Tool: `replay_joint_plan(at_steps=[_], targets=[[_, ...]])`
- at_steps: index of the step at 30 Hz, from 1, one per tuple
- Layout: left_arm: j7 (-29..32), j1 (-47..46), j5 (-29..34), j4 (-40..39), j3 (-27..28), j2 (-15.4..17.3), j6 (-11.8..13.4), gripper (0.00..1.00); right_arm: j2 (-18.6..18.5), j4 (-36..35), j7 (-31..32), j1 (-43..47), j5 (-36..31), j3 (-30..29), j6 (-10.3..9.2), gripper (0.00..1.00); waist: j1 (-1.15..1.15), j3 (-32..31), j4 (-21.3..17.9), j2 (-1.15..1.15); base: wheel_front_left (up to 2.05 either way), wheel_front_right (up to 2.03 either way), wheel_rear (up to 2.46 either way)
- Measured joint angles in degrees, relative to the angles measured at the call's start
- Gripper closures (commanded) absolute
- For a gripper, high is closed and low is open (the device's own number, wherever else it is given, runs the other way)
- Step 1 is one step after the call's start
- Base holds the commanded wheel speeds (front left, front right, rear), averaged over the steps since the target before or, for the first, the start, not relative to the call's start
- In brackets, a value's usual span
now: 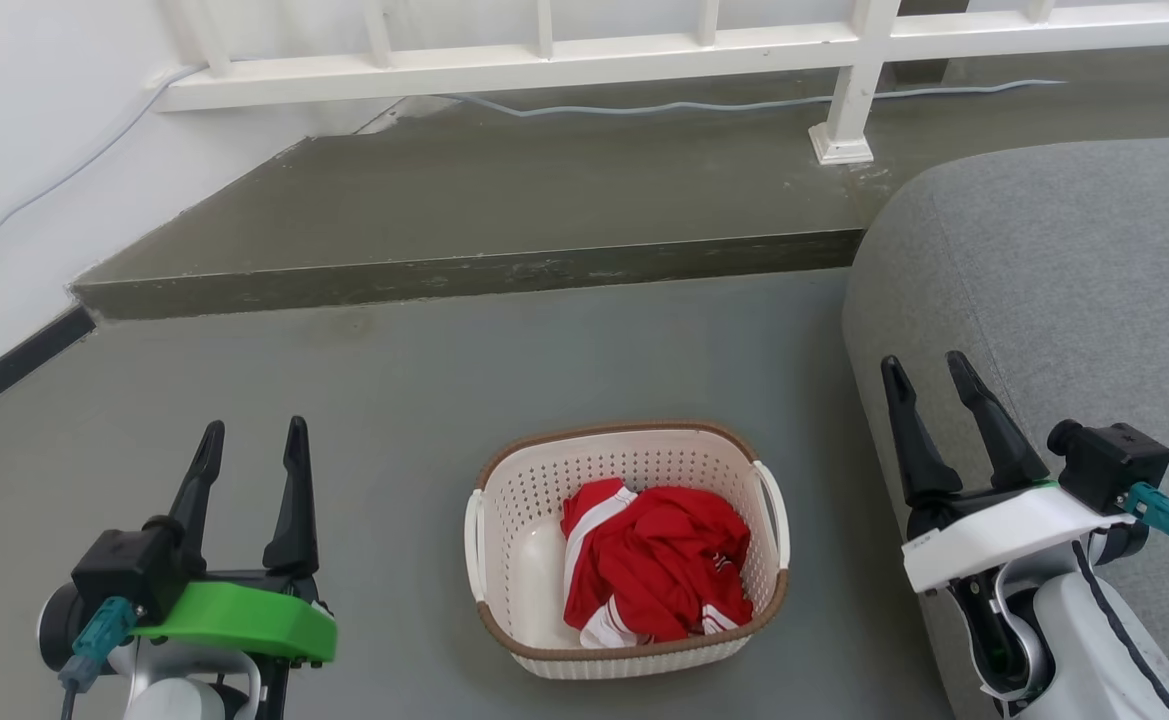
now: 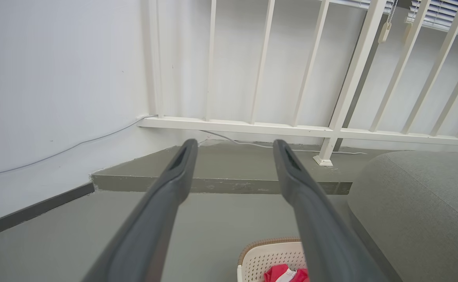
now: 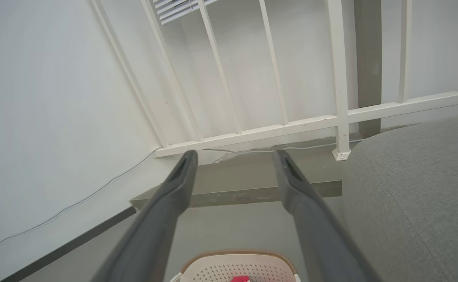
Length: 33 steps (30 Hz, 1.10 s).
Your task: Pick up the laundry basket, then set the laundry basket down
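The laundry basket (image 1: 519, 520) stands on the grey floor between my two arms, cream-white and perforated, with a brown rim and a white loop handle on each side. Red and white clothing (image 1: 656, 565) lies bunched inside it. My left gripper (image 1: 252, 442) is open to the basket's left, fingers pointing away from me, nothing between them. My right gripper (image 1: 927, 373) is open to the basket's right, in front of the sofa. The basket's far rim (image 2: 270, 243) peeks in low between the left fingers, and again (image 3: 236, 254) between the right ones.
A grey sofa (image 1: 1064, 300) fills the right side, close behind my right gripper. A raised floor step (image 1: 464, 275) runs across ahead, with a white railing (image 1: 644, 50) and a cable behind it. A white wall (image 1: 34, 150) with dark skirting bounds the left.
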Motion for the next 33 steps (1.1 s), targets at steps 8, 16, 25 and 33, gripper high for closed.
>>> replay_joint_plan(at_steps=[8, 16, 25, 33], targets=[[0.0, -0.2, 0.0, 0.0, 0.3, 0.0, -0.1, 0.0, 0.5, 0.3, 0.0, -0.1, -0.3, -0.8, 0.02, 0.0, 0.0, -0.2, 0.0, 0.0, 0.0, 0.0, 0.0], [0.0, -0.2, -0.1, 0.0, 0.3, -0.1, -0.1, 0.0, 0.9, 0.6, 0.0, -0.1, -1.1, -1.5, 0.09, 0.0, 0.0, -0.2, -0.1, 0.0, 0.0, 0.0, 0.0], [-0.2, -0.2, -0.4, -0.7, 0.3, -0.1, -0.1, 0.0, 0.9, 0.7, 0.0, -0.8, -2.0, -1.6, 0.55, 0.0, 0.0, 1.7, -0.6, 0.0, 0.0, 0.0, 0.0], [-0.2, -1.0, -0.8, -0.8, 0.3, -0.1, -0.1, 0.0, 0.9, 1.7, 0.0, -3.5, -2.7, -1.5, 0.56, 0.0, 0.0, 5.7, -1.3, 0.0, 0.0, 0.0, 0.0]])
